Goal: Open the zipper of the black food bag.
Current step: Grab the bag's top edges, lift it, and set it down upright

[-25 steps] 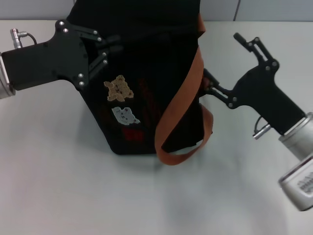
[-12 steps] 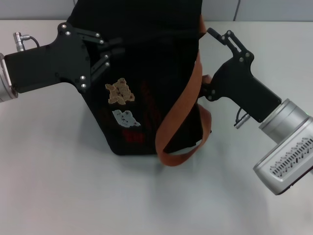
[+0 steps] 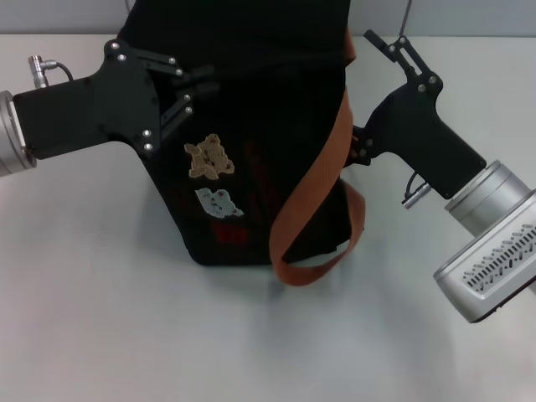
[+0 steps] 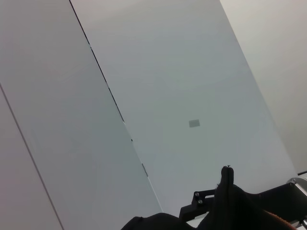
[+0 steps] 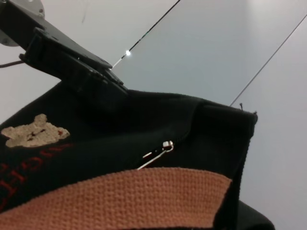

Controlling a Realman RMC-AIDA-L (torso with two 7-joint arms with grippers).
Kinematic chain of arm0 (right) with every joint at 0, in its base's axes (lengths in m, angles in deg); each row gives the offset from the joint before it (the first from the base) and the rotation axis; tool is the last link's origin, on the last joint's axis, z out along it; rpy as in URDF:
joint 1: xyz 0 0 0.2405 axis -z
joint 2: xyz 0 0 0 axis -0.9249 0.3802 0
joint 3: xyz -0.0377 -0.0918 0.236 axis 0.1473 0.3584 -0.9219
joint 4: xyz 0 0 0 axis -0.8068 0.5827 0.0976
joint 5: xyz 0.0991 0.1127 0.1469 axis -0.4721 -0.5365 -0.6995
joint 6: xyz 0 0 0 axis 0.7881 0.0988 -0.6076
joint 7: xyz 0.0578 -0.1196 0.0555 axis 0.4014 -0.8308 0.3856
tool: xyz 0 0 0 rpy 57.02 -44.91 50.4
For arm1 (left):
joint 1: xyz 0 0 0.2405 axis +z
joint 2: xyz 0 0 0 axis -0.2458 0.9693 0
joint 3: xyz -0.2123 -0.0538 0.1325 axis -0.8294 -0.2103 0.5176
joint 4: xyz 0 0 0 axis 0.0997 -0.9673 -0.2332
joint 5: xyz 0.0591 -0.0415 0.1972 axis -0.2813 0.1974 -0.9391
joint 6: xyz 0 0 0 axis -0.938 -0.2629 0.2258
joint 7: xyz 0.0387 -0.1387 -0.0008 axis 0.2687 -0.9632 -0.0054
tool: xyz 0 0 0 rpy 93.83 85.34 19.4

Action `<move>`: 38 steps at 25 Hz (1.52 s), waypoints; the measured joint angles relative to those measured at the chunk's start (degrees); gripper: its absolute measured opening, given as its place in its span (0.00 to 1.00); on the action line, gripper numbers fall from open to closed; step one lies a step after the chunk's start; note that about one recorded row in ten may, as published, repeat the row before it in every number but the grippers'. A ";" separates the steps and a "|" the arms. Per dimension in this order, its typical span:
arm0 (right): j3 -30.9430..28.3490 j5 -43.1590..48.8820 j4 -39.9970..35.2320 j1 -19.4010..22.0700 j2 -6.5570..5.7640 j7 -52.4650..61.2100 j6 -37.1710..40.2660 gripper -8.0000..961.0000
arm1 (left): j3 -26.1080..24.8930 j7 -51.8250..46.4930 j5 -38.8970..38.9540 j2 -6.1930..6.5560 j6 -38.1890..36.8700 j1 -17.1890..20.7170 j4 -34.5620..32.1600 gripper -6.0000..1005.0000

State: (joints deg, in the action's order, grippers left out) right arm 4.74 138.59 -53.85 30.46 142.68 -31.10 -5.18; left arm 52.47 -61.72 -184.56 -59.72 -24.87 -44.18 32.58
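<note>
Black food bag [image 3: 251, 126], right gripper closing in.
I'm bracing with left gripper [image 3: 191, 90], fingers' state unclear; right gripper [image 3: 368, 96] should pinch pull tab [image 5: 156, 154] squarely, grip unclear.

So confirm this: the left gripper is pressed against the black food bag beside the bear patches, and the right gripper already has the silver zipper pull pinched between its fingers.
Not quite. The left gripper does sit against the black food bag near the tan bear patch. But the right wrist view shows the zipper's silver pull lying free on the fabric, with nothing gripping it. In the head view the right gripper is at the bag's side by the orange strap.
</note>
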 joint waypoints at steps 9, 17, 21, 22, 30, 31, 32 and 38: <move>0.07 4.00 0.11 2.38 0.00 -4.56 0.07 0.87 | 0.00 0.11 -0.01 -0.01 0.10 -0.12 0.26 0.07; -4.23 4.34 3.26 1.62 0.01 -9.34 -0.67 0.87 | 0.00 0.23 -0.16 -0.01 0.01 -0.88 0.80 0.07; -5.85 4.45 4.32 0.59 0.00 -11.03 -1.35 0.86 | 0.43 0.25 -0.08 -0.01 -0.02 -0.98 0.90 0.07; -5.86 4.45 4.32 0.39 0.00 -11.05 -1.37 0.85 | 0.58 0.25 0.00 -0.01 -0.02 -0.98 0.90 0.07; -6.01 4.44 4.93 0.37 0.00 -11.17 -1.36 0.83 | 0.78 0.26 0.13 0.00 -0.03 -0.99 0.94 0.07; -5.91 4.44 4.97 0.55 0.00 -11.17 -1.34 0.83 | 0.79 0.26 0.13 0.00 -0.01 -0.99 0.94 0.07; -5.76 4.44 5.02 0.82 0.00 -11.17 -1.31 0.83 | 0.80 0.26 0.13 0.00 0.00 -0.99 0.94 0.07; -5.91 4.44 5.45 2.04 0.01 -10.72 -0.91 0.81 | 0.80 0.26 0.14 0.00 0.10 -1.00 1.02 0.07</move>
State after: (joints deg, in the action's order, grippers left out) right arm -1.17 143.03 -48.40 32.50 142.69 -41.82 -6.09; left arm 53.26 -61.46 -184.42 -59.73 -24.77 -45.17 33.60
